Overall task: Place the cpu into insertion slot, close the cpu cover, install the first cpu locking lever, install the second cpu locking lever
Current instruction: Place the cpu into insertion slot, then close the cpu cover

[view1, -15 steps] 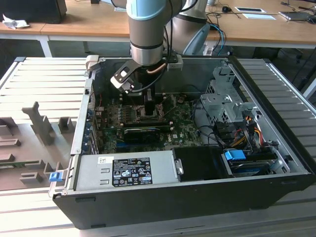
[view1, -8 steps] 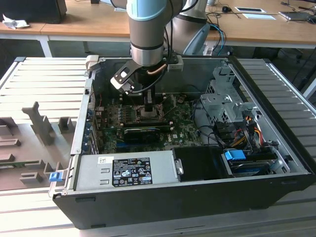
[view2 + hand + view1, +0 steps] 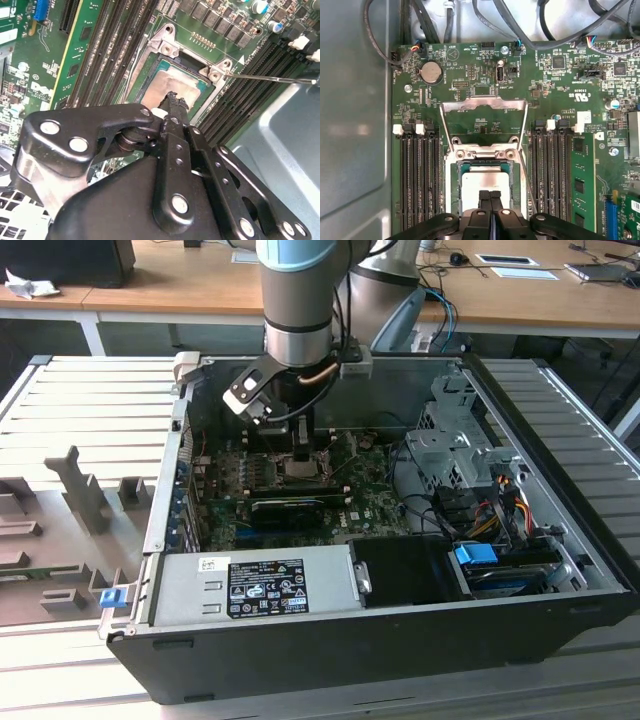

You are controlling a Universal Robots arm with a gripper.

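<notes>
The cpu (image 3: pixel 476 181) lies flat in the insertion slot (image 3: pixel 455 176), its silver top showing in both wrist views. The cpu cover (image 3: pixel 485 103) stands flipped open beyond the slot, with green board visible through its window. My gripper (image 3: pixel 490 194) is shut, fingertips pressed together right over the cpu (image 3: pixel 176 81), nothing visible between them. In the second wrist view the gripper (image 3: pixel 174 98) tip sits at the chip's near edge. A thin locking lever (image 3: pixel 270 78) sticks out free beside the slot (image 3: pixel 193 62). In the exterior view the gripper (image 3: pixel 300 456) reaches down into the open computer case.
Rows of black memory slots (image 3: pixel 420 175) flank the socket on both sides. A power supply (image 3: pixel 255 585) lies along the case's near edge and a drive cage (image 3: pixel 450 455) with cable bundles (image 3: pixel 490 505) fills the case at the exterior view's right. The case wall (image 3: pixel 355 125) is close.
</notes>
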